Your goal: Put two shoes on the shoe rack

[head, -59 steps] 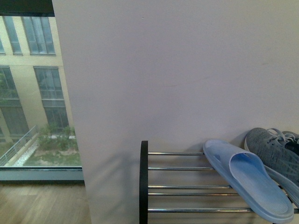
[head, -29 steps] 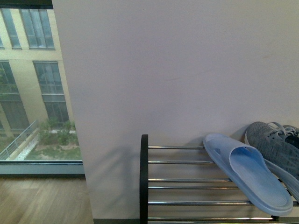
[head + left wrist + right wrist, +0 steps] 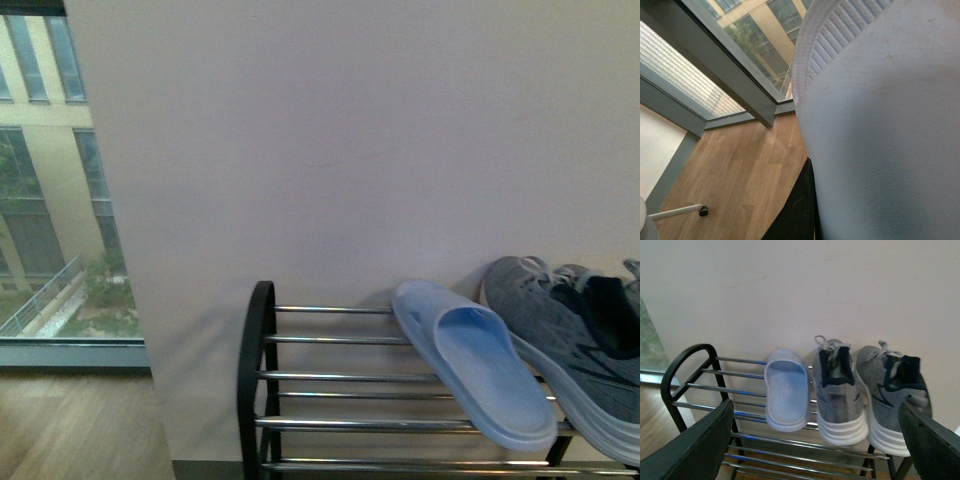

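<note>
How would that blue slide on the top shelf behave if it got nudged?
The blue slide looks like thin moulded rubber, so probably light and easily shifted. It lies across smooth chrome bars of the shoe rack with its front end overhanging the edge, so a push could slip or tip it off. It likely flexes rather than breaks.

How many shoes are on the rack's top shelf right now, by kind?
Grey sneakers: 2, one beside the slide and the other at the far end
Pale blue slides: 1
Total: 3 shoes on the top shelf of the rack
A pale ribbed sole also fills the left wrist view, off the rack; not counted.
</note>
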